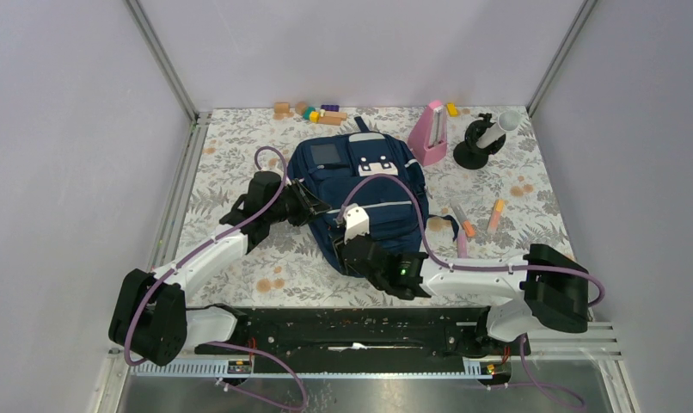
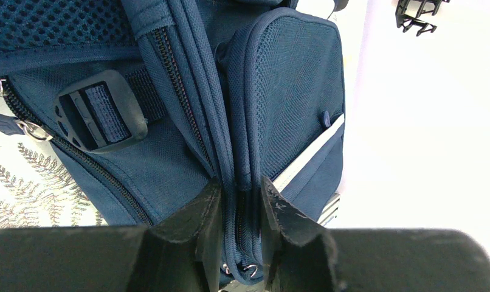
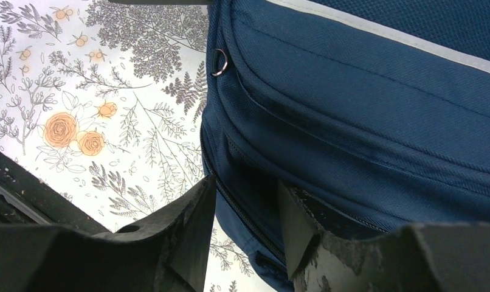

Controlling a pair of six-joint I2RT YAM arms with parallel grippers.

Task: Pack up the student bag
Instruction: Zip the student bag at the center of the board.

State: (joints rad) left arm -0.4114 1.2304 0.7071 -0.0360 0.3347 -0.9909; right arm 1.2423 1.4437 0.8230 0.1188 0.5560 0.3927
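At mid-table, front-up on the floral cloth: the student bag. Pinched at its side zipper seam by the left gripper, jaws nearly closed on fabric. Straddled at its near corner by the right gripper, jaws half apart; cannot tell whether clamped.

The desk wears a pale cover printed with grey ferns and orange flowers. The student bag lies flat at its middle. Beyond the bag's far-left corner a cluster of coloured blocks sits at the desk's far edge. Just right of the bag's far end stands a pink wedge-shaped object, with a small yellow block behind it and a black stand further right. Right of the bag's near half lie an orange marker and a pink pen.
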